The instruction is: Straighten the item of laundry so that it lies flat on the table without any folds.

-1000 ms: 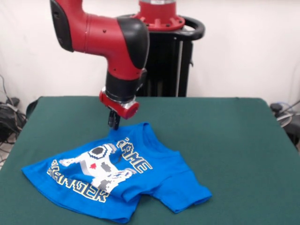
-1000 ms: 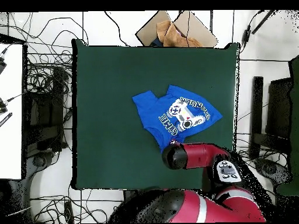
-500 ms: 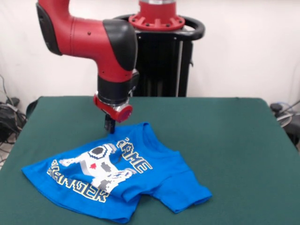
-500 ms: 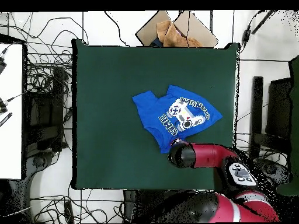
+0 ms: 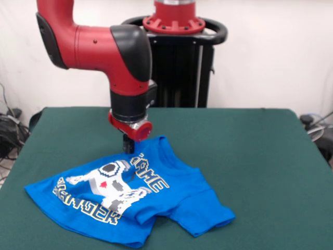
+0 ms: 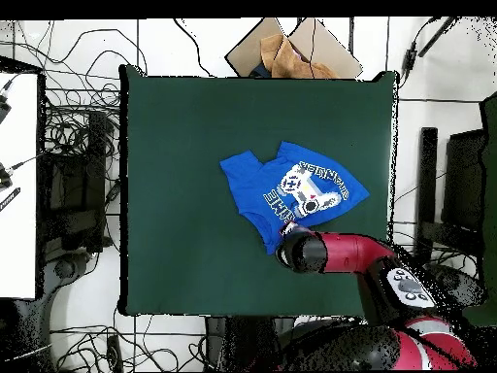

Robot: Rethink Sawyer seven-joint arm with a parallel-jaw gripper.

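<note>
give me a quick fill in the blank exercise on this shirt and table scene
1. The small bright blue short-sleeved T-shirt lies on a tabletop covered in dark ____ cloth.
2. The white lettering on the shirt's front sits beside a pixel game-____ print.
3. In the front view, the red and black arm's tool is at the shirt's ____ edge.
4. The shirt is not yet flat: one ____ is folded at its near right corner.

Missing words: green; controller; far; sleeve
</note>
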